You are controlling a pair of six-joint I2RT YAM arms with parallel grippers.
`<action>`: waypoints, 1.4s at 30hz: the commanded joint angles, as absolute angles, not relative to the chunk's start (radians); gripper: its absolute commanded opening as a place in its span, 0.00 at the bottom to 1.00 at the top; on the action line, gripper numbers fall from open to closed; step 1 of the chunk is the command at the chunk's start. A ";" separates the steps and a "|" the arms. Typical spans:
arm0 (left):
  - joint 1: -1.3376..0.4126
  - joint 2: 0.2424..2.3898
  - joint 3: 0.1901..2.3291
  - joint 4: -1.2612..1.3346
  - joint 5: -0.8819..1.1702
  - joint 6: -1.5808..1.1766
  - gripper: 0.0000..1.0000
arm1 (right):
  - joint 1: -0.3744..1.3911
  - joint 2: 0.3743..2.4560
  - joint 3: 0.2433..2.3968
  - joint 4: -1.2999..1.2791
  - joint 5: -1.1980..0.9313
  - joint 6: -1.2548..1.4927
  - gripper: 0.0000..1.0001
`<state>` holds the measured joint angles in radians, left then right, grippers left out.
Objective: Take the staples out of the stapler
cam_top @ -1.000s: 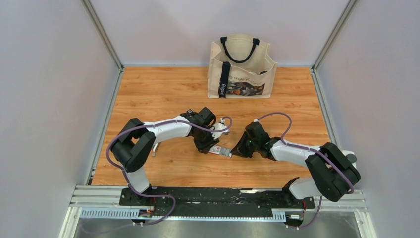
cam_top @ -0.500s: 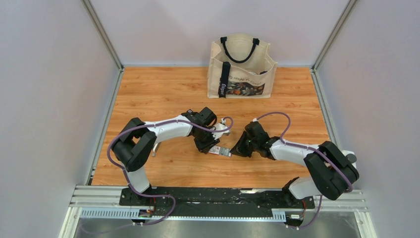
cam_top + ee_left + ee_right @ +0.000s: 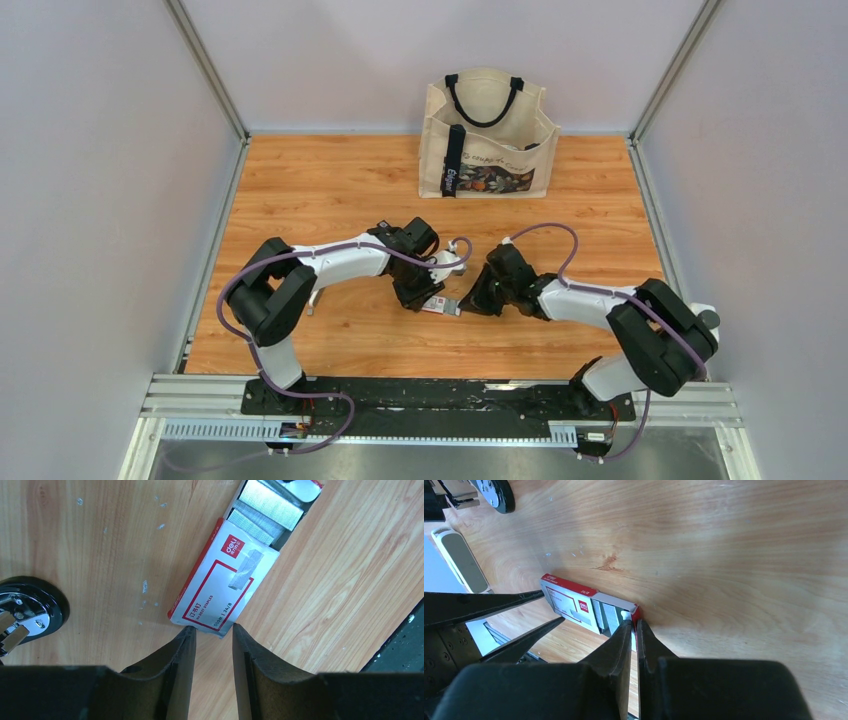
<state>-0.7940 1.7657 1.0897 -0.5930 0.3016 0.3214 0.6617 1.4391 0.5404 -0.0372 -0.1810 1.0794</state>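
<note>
Right wrist: hand [image 3: 634, 624] closed (touching box [image 3: 572, 604]).

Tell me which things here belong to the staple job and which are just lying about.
Job: staples in the slid-open staple box; black-and-chrome stapler; left gripper and right gripper at its ends.
Lying about: tote bag at the back; white-grey item, not identifiable.

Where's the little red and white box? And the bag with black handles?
Flat red-and-white cardboard box [image 3: 215, 590]: left wrist view, printed top face.
Beige cloth tote bag [image 3: 500, 150]: top external view, front panel.
</note>
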 commanded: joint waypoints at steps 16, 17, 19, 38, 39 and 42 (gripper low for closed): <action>-0.813 1.761 1.111 -0.594 0.313 0.347 0.41 | 0.718 1.531 0.604 0.075 -0.184 1.100 0.10; -0.813 1.763 1.111 -0.594 0.311 0.348 0.41 | 0.719 1.532 0.607 0.077 -0.186 1.097 0.10; -0.815 1.761 1.109 -0.592 0.311 0.348 0.41 | 0.723 1.529 0.606 0.077 -0.187 1.094 0.11; -0.815 1.766 1.109 -0.591 0.302 0.347 0.40 | 0.724 1.485 0.560 0.130 -0.209 1.081 0.22; -0.816 1.766 1.108 -0.592 0.304 0.345 0.40 | 0.724 1.479 0.555 0.139 -0.209 1.083 0.22; -0.816 1.766 1.109 -0.594 0.302 0.347 0.40 | 0.724 1.459 0.545 0.141 -0.203 1.078 0.22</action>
<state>-0.8055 1.7657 1.0897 -0.5980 0.2955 0.3244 0.7177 1.5097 0.5613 0.0845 -0.1944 1.0912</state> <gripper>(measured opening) 0.399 0.218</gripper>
